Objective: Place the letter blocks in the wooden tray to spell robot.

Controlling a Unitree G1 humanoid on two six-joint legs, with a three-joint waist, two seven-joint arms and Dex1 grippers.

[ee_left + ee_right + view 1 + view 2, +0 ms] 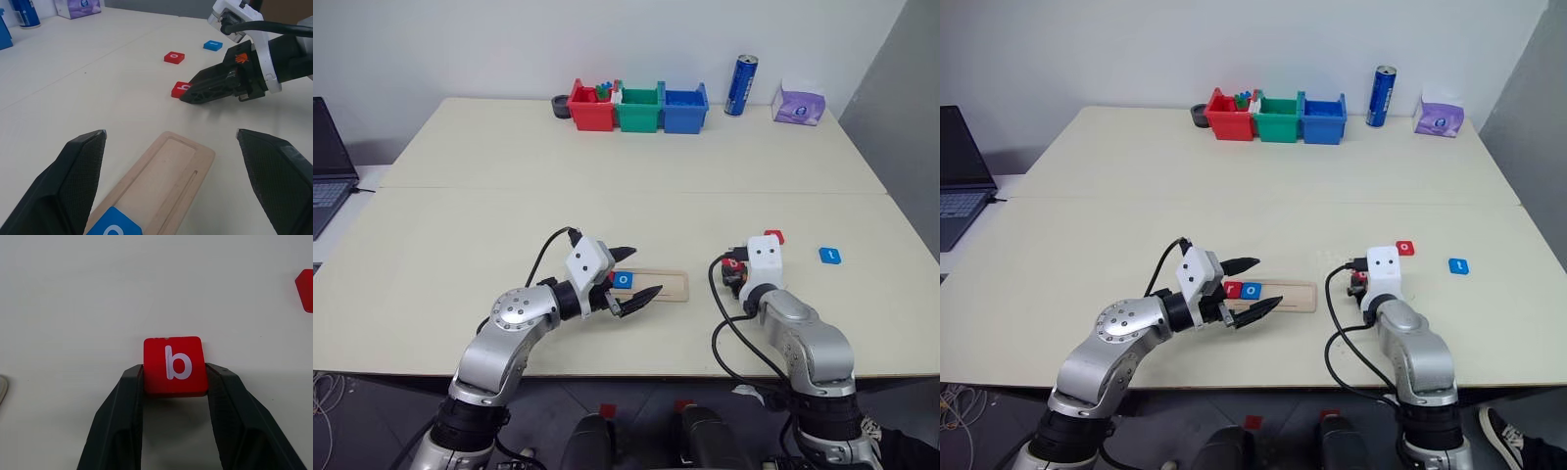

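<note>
A long, narrow wooden tray [1268, 296] of pale, smooth-grained wood with rounded corners and a shallow groove is laid flat on the matte cream table [607, 196]. Two flat square tiles are seated at its left end: a red one [1233, 289] and, just beside it, a blue o block [1252, 290] with a white lowercase letter.

The left gripper [1250, 287] is held over that end of the tray, its two tapered black fingers, finely textured on the inner faces, spread wide with nothing between them.

To the right of the tray, apart from it, a glossy red b block [174, 365] with softly rounded corners is pinched at its two side edges by the right gripper [174, 382], both smooth black fingers pressed against the tile as it lies on the table.

A red o block [1405, 248] is seen just beyond the right gripper, and a blue t block [1458, 265] lies further right, well apart from the tray.
</note>
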